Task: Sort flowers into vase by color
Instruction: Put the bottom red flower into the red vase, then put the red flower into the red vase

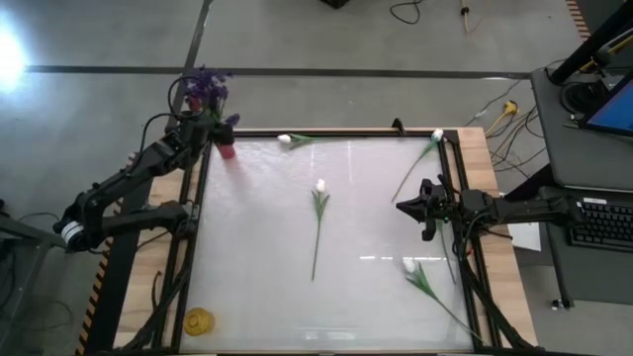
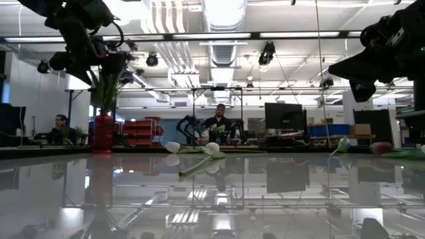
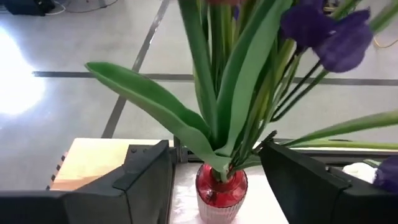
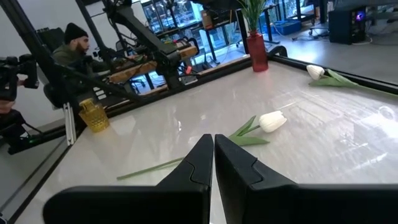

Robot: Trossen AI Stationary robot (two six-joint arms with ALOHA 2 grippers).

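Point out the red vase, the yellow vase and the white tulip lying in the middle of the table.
red vase point(image 3: 221, 194), left wrist view, on its ribbed glass body.
yellow vase point(image 1: 200, 320), high view, on its top, at the table's near left corner.
middle white tulip point(image 1: 320, 185), high view, on its white bud.

grey concrete floor point(image 1: 326, 30) crossed by dark lines, ceiling strip lights point(image 2: 199, 36), a dark monitor point(image 2: 283, 115), and seated people point(image 2: 216, 125) behind desks.
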